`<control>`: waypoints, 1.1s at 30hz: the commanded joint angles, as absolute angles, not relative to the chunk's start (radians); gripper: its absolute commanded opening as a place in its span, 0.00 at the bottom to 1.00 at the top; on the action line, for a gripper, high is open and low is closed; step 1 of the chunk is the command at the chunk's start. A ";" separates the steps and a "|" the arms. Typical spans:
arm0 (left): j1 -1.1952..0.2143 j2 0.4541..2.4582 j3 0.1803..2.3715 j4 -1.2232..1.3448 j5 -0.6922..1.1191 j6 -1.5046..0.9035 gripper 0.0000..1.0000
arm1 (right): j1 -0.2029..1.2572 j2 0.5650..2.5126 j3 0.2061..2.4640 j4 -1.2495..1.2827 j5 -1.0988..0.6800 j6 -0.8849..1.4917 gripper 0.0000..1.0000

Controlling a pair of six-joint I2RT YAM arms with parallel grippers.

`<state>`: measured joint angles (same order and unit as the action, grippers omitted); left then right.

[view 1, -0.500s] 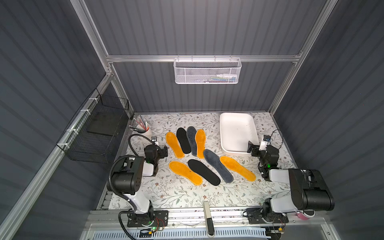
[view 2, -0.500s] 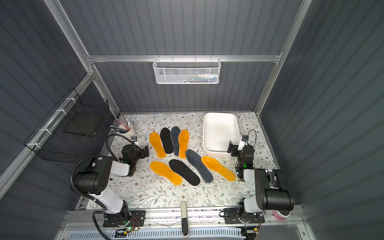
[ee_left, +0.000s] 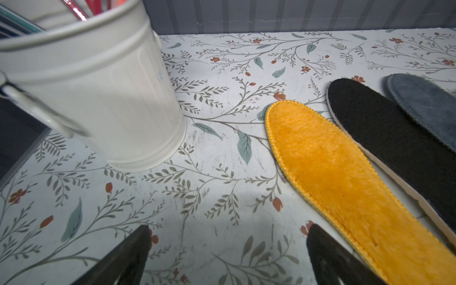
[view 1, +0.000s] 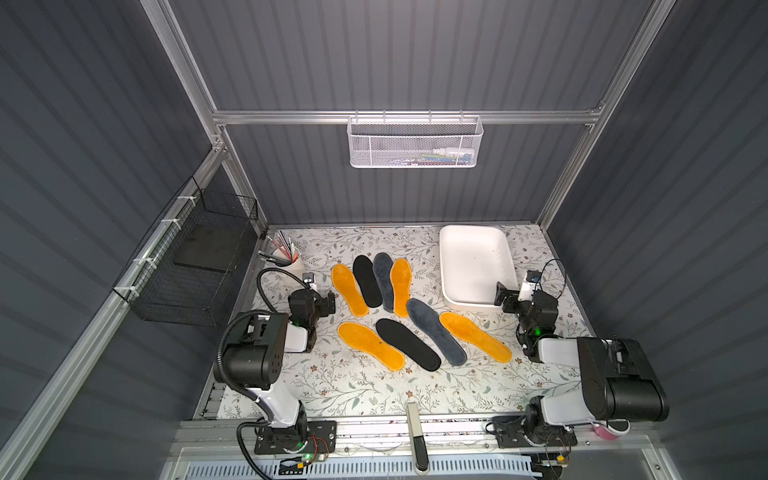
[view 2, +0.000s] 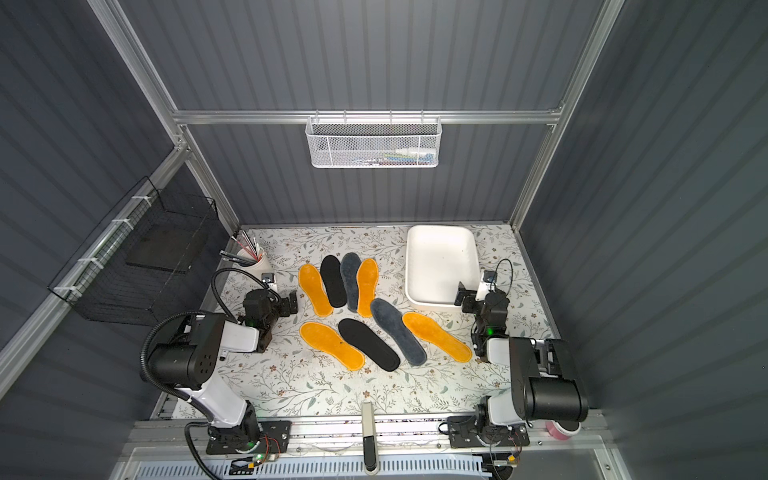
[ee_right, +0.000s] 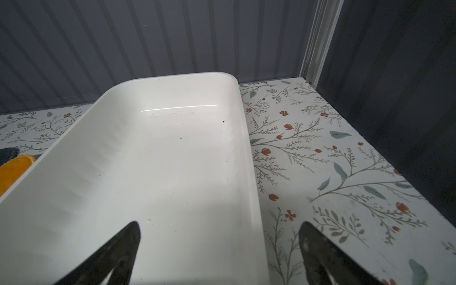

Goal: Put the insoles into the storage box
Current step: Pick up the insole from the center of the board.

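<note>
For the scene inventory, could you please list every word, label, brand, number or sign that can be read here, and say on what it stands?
No text can be read in any view.
White mesh basket: coloured items inside, any print too small to read.
Storage box, insoles, pen cup: no lettering visible.

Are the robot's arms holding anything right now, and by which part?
Nothing is held. The left tool and right tool are both open and empty; all eight insoles lie on the table.
</note>
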<state>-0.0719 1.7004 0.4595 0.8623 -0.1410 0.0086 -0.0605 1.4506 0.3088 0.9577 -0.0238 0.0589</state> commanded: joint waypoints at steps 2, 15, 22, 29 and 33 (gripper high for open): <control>-0.066 1.716 0.482 0.891 -0.144 0.023 1.00 | -0.066 1.462 0.327 0.979 -0.033 0.049 0.99; -0.066 1.716 0.480 0.895 -0.143 0.024 1.00 | -0.066 1.462 0.327 0.979 -0.034 0.049 0.99; -0.066 1.716 0.480 0.896 -0.143 0.025 1.00 | -0.066 1.461 0.326 0.979 -0.034 0.049 0.99; -0.066 1.703 0.480 0.888 -0.144 0.031 1.00 | -0.066 1.459 0.313 1.000 -0.031 0.048 0.99; -0.067 1.602 0.538 0.699 -0.206 0.002 1.00 | -0.066 1.454 0.261 1.102 -0.015 0.054 0.99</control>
